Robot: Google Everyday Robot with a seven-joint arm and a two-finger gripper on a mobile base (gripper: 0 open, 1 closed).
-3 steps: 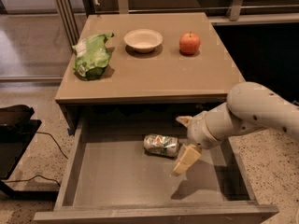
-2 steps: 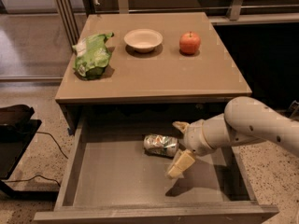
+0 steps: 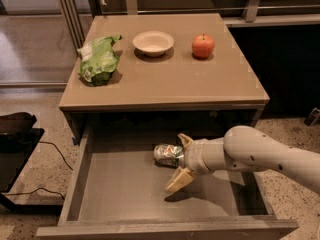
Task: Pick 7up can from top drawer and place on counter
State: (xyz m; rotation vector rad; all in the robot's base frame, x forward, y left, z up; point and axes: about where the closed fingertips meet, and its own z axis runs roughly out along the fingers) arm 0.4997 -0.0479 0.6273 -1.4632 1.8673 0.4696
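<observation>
Gripper sits low in the drawer, right of middle, jaws spread wide. One finger is behind the can's right end and the other slants down in front of it. Whether either touches the can I cannot tell. The can lies on its side on the drawer floor, just under the counter's front edge. The arm comes in over the drawer's right wall. Open floor lies left of the can and between the lower finger and the front wall. On the counter, the bag, bowl and apple sit toward the back, with the front strip bare. Since a second ago the gripper has slid left and now straddles the can, which has not shifted.
</observation>
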